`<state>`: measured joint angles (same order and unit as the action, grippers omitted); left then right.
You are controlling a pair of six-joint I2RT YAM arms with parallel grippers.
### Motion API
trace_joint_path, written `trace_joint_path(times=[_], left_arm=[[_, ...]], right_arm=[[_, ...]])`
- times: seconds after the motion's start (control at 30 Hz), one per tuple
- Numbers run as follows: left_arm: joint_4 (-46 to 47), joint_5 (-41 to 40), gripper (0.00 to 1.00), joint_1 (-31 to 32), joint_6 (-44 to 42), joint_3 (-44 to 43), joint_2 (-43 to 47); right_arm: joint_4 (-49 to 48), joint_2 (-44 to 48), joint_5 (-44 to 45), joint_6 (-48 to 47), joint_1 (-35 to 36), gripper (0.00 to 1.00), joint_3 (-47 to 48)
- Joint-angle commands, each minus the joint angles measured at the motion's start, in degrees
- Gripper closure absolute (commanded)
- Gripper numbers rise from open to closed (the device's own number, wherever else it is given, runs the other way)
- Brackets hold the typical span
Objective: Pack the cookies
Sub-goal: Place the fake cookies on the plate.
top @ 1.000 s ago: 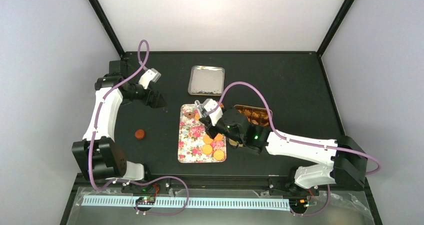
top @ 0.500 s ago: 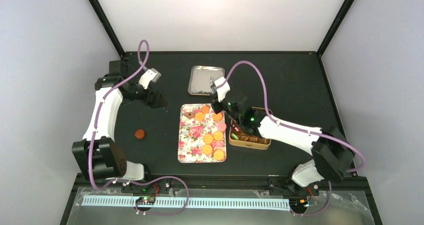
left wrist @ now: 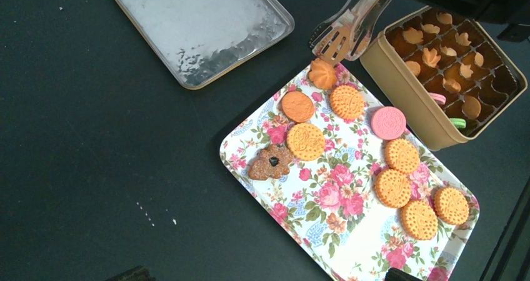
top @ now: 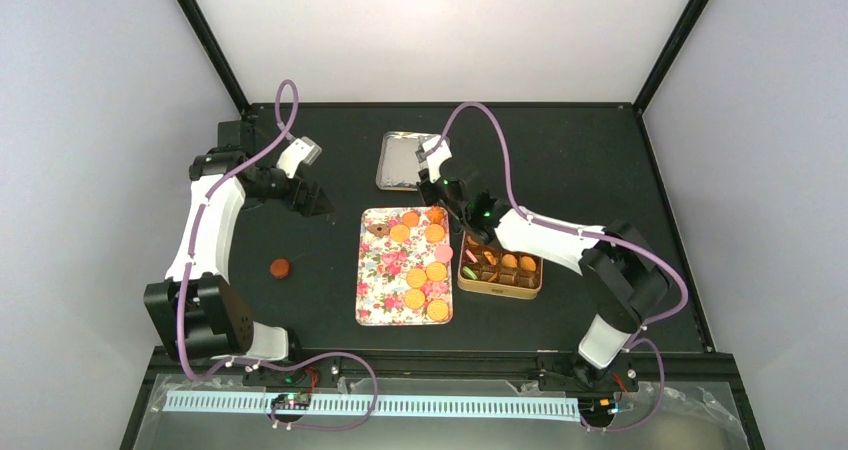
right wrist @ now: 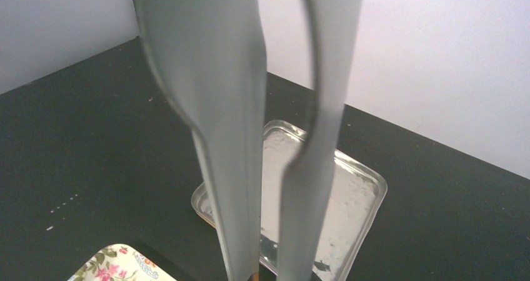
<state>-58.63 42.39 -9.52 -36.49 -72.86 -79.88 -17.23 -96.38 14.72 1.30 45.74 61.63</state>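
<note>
Right gripper [top: 447,195] clamped on tongs [left wrist: 342,31], tips just beside swirl cookie [left wrist: 322,73] at tray [left wrist: 325,225] far end; more cookies [left wrist: 392,187] on tray, some in tin [left wrist: 406,87]. Left gripper [top: 312,200]: open, empty. Risk: domed cookie slips from tips, drops outside tin.

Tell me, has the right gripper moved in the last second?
Yes. The right gripper, holding tongs, went from over the far end of the floral tray toward the back, and is now at the silver lid.
</note>
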Motion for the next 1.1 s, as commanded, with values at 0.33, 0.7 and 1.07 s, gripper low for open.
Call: trace_joint_path(times=[0.33,0.7,1.07], left_arm=[[-0.39,-0.69,0.01,-0.56,-1.92,-1.26,1.33],[-0.78,-0.13,0.01,-0.52,-1.83,-2.05,1.41],[-0.94,-0.1,0.01,-0.5,-2.97,-2.03,2.0]], right_arm=[[-3.56,-1.89,-0.25,0.36,-0.56,0.72,0.08],[-3.2,-3.1,-1.04,0.95,-0.73,0.69,-1.54],[-2.84,-4.75,-2.71,2.19,-0.71,0.67,-2.31]])
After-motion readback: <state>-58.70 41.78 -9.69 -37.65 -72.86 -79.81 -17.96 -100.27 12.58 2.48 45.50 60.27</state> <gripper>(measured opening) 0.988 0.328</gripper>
